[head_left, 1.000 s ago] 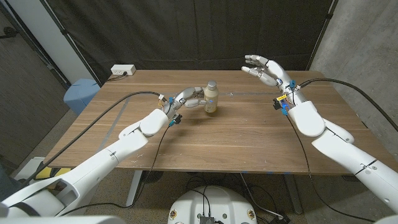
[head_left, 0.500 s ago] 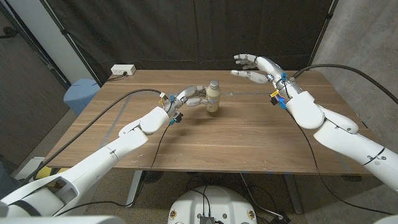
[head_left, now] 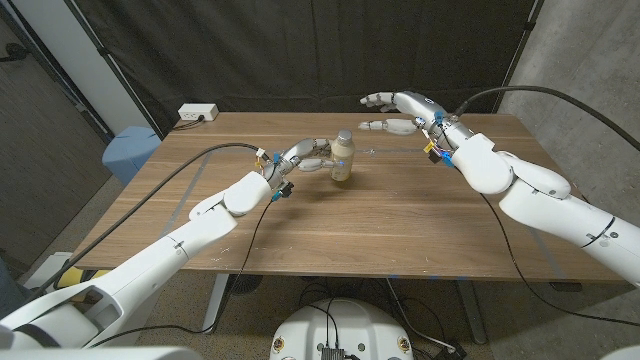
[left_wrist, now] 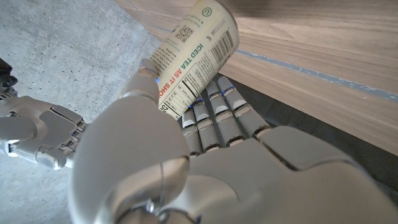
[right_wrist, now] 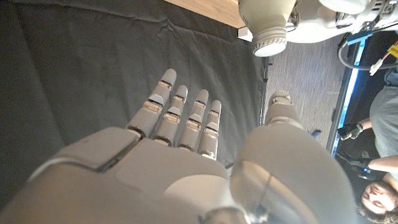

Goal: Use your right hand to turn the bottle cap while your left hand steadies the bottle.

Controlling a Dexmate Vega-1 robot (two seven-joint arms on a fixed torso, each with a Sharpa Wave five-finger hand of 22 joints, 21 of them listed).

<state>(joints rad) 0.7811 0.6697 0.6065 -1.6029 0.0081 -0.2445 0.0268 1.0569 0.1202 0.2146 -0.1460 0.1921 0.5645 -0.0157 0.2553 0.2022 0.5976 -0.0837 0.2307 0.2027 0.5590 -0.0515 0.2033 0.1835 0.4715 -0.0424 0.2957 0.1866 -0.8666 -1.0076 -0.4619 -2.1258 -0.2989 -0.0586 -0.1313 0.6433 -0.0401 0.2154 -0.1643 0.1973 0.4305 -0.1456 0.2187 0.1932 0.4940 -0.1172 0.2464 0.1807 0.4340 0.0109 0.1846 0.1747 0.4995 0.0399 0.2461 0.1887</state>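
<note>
Left hand (head_left: 305,158) grips the bottle (head_left: 342,157) around its body, fingers (left_wrist: 217,115) wrapped on the iced tea label; the bottle stands upright near the middle of the table (head_left: 380,215), toward its far edge, long axis vertical, cap (head_left: 343,134) up. Right hand (head_left: 400,110) hangs in the air to the bottle's right and a bit beyond it, holding nothing, fingers (right_wrist: 180,115) straight and slightly apart, thumb split off, clear of the cap. My read: the cap lies leftward and nearer from those fingertips, so the right hand has to close that gap and come over the cap before any twist.
</note>
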